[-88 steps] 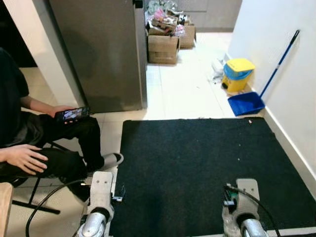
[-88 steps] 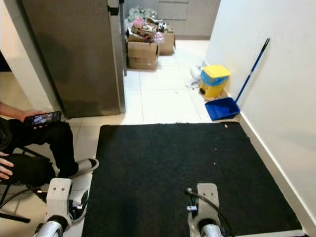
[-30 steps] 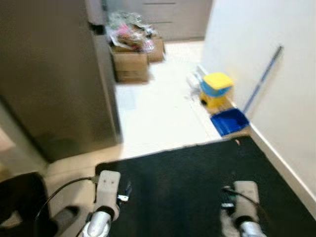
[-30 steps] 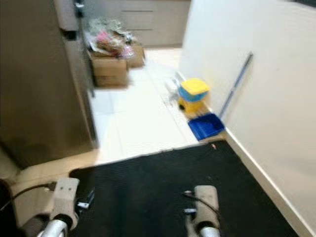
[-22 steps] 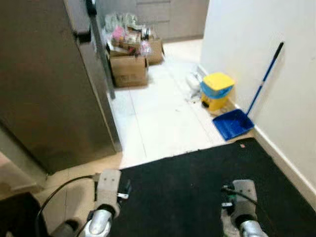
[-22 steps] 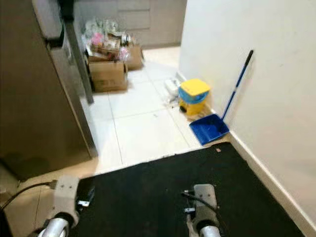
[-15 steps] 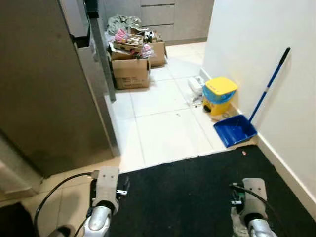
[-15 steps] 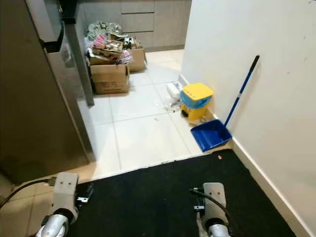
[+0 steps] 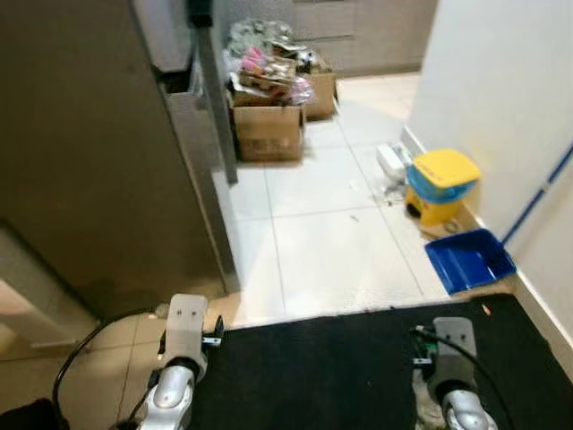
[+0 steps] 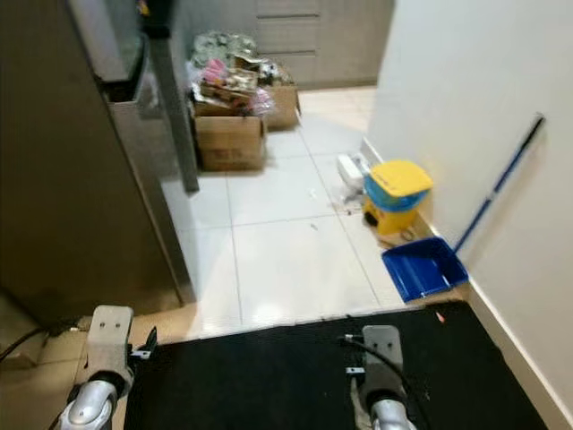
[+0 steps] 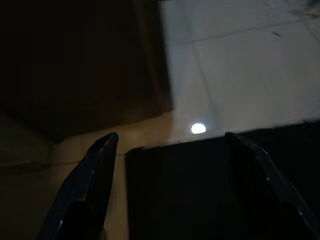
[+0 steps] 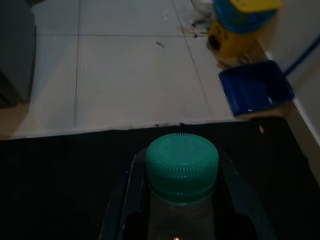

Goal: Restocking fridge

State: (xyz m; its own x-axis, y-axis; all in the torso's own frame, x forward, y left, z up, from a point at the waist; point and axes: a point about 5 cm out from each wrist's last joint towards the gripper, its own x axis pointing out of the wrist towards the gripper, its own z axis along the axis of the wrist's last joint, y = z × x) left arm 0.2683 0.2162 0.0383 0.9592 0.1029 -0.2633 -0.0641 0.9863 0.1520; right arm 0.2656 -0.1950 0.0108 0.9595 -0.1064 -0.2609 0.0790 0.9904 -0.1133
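Tiled floor (image 9: 322, 233); cardboard boxes (image 9: 269, 130) heaped; right claw (image 12: 175, 200) grips green-capped bottle (image 12: 181, 170).

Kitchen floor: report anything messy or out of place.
Small dark scraps lie scattered on the white tiles beside the yellow bin. The cardboard boxes by the fridge overflow with packaging. The blue dustpan sits against the wall.

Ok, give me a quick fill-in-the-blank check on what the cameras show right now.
1. The right gripper is shut on a bottle with a ____ cap.
2. The left gripper holds ____.
3. The blue dustpan lies beside a ____ bin.
4. Past the fridge stand cardboard ____ of goods.

Answers: green; nothing; yellow; boxes
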